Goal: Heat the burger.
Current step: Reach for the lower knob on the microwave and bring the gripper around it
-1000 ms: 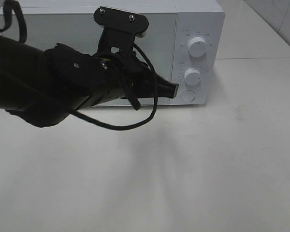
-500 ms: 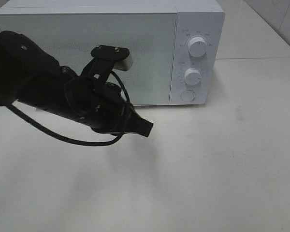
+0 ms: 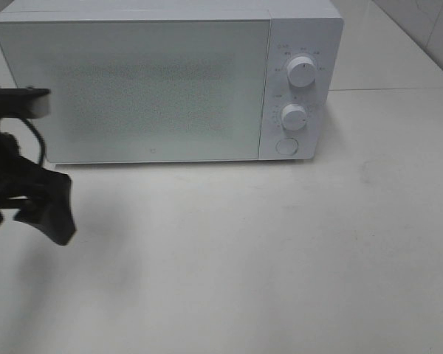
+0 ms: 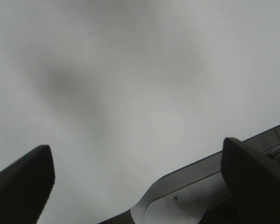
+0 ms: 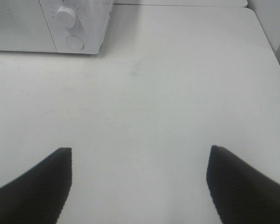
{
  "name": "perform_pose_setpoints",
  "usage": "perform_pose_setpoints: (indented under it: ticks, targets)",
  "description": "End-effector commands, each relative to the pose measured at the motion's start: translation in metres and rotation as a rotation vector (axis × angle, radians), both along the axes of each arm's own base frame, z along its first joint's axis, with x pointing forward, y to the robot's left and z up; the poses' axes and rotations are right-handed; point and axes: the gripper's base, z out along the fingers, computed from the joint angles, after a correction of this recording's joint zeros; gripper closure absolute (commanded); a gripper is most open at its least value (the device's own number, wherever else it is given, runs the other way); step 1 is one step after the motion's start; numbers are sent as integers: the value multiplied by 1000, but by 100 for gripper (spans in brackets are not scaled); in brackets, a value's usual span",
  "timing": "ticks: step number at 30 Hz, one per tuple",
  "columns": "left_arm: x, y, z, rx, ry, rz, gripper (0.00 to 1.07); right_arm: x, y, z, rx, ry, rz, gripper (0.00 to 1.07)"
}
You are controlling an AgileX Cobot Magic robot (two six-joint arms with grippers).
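Left gripper (image 4: 136, 149) stood spread toward left edge of desk (image 3: 280, 258) | right gripper (image 5: 138, 153) stood spread above desk | microwave (image 3: 155, 88) sat at back edge, door shut

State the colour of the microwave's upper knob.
White knob, clearest in the exterior high view.

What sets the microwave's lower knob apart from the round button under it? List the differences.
The lower knob sticks out from the front; the round button lies nearly flat. The lower knob has printed marks around it; the round button has none. Both are white, round and sit right of the microwave door.
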Motion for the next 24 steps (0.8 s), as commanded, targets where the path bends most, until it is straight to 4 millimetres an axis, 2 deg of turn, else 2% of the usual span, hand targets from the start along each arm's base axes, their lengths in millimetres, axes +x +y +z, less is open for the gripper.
perform_pose_setpoints:
  ticks: [1, 3, 4, 6, 7, 8, 9, 11, 12, 13, 14, 16, 18, 19, 21, 22, 23, 24]
  targets:
    - [-2, 14, 9, 7, 5, 26, 1, -3, 0, -1, 0, -32, -5, 31]
    - [-6, 49, 35, -14, -79, 170, 1, -3, 0, -1, 0, -32, -5, 31]
    - [-6, 49, 35, -14, -79, 170, 1, -3, 0, -1, 0, -32, -5, 31]
    - [-19, 69, 56, -4, -133, 251, 1, -3, 0, -1, 0, -32, -5, 31]
    - [-19, 69, 56, -4, -133, 251, 1, -3, 0, -1, 0, -32, -5, 31]
    - [-23, 73, 61, 6, -145, 269, 1, -3, 0, -1, 0, -32, -5, 31]
    - [-35, 80, 74, 28, -186, 293, 1, -3, 0, -1, 0, -32, -5, 31]
    - [-41, 81, 79, 38, -202, 293, 1, -3, 0, -1, 0, -32, -5, 31]
    - [-54, 84, 89, 54, -237, 297, 1, -3, 0, -1, 0, -32, -5, 31]
    - [-54, 84, 89, 54, -237, 297, 1, -3, 0, -1, 0, -32, -5, 31]
    - [-70, 86, 98, 64, -277, 295, 1, -3, 0, -1, 0, -32, -5, 31]
    - [-78, 87, 101, 67, -303, 294, 1, -3, 0, -1, 0, -32, -5, 31]
    - [-103, 90, 101, 74, -369, 295, 1, -3, 0, -1, 0, -32, -5, 31]
    - [-103, 90, 101, 74, -369, 295, 1, -3, 0, -1, 0, -32, -5, 31]
    - [-128, 91, 92, 68, -420, 298, 1, -3, 0, -1, 0, -32, -5, 31]
    - [-128, 91, 92, 68, -420, 298, 1, -3, 0, -1, 0, -32, -5, 31]
    - [-137, 92, 91, 64, -447, 300, 1, -3, 0, -1, 0, -32, -5, 31]
    - [-153, 93, 86, 61, -489, 301, 1, -3, 0, -1, 0, -32, -5, 31]
